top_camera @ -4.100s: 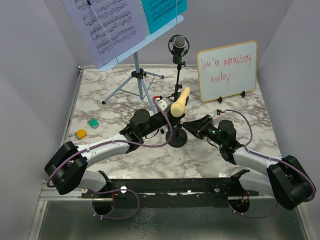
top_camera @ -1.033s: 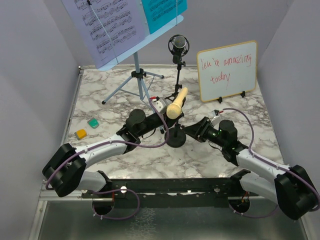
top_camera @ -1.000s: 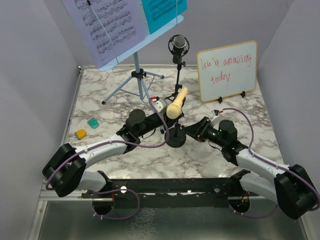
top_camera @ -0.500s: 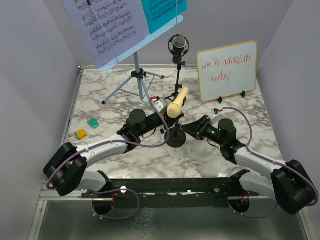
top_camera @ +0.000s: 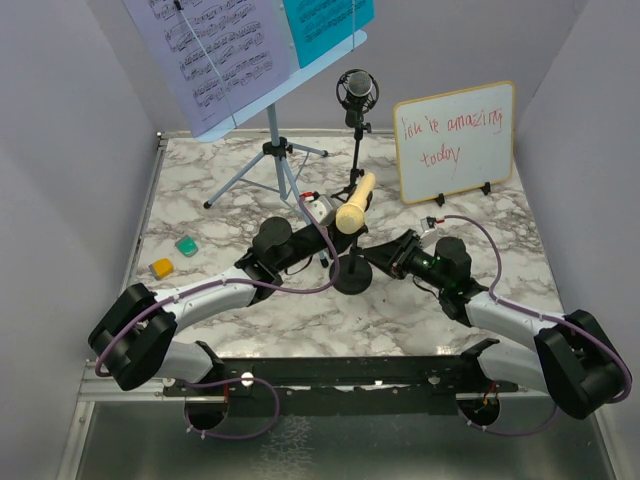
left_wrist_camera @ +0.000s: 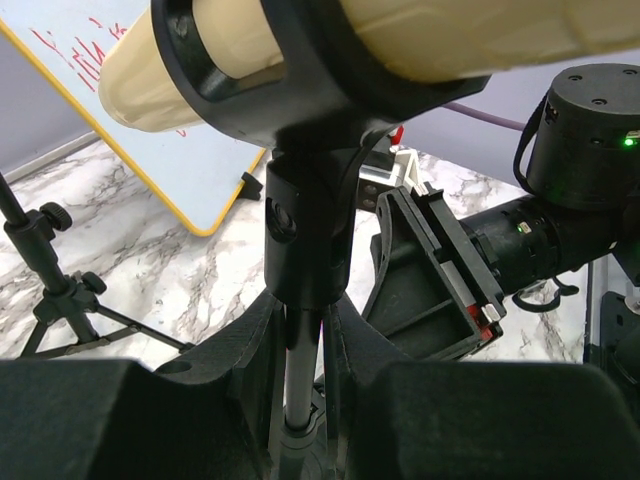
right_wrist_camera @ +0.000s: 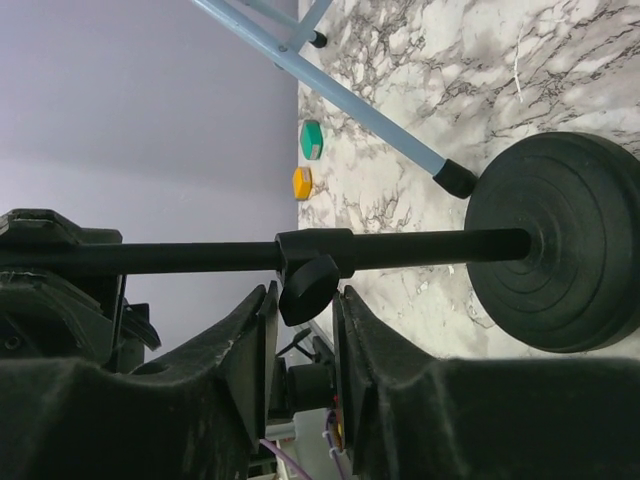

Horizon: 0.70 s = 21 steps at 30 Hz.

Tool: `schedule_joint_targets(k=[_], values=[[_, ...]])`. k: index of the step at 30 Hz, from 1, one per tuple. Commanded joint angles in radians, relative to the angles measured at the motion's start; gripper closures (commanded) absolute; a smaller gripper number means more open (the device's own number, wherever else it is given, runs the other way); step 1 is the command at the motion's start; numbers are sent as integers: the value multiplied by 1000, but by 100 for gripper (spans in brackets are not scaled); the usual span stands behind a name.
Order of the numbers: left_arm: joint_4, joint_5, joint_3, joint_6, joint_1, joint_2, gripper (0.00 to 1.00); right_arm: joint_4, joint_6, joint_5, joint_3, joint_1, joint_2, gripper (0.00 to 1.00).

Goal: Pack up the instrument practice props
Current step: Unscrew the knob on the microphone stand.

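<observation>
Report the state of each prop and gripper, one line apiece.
Black round-base pole, upright, gripped.
Cream handheld microphone, clipped on pole, tilted.
Left gripper, shut on pole.
Right gripper, part open around pole.
Light-blue music rack, standing on tripod legs.
Black studio microphone, upright on tripod.

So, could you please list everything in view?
Music rack: one, light blue, tripod, rear left.
Music sheet: one, pale printed, on the rack.
Music sheet: one, cyan, on the rack beside it.
Studio microphone: one, black, small tripod, rear centre.
Handheld microphone: one, cream, clipped atop the pole.
Pole: one, black, round base, table centre.
Whiteboard: one, wood-framed, red writing, rear right.
Green block: one, green, left edge.
Orange block: one, orange, left edge.
Table: one, marbled white, underneath.
Left hand: one, black, closed on the pole below the clip.
Right hand: one, black, part open around the pole's knob.
</observation>
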Motion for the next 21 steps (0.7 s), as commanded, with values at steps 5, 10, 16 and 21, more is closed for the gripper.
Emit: schedule_joint_targets(k=[5,10,16,21], values=[[-210,43,-39,-9,-2,57,100,42,31,42,0,5,-2,61],[-210,45,-36,-10,-1,60,100,40,30,42,4,3,4,66],[-211,51,-34,-10,-1,63,100,69,4,40,-16,-10,29,91],[-216,59,-21,-18,-1,66,100,81,-238,-33,16,-14,70,100]])
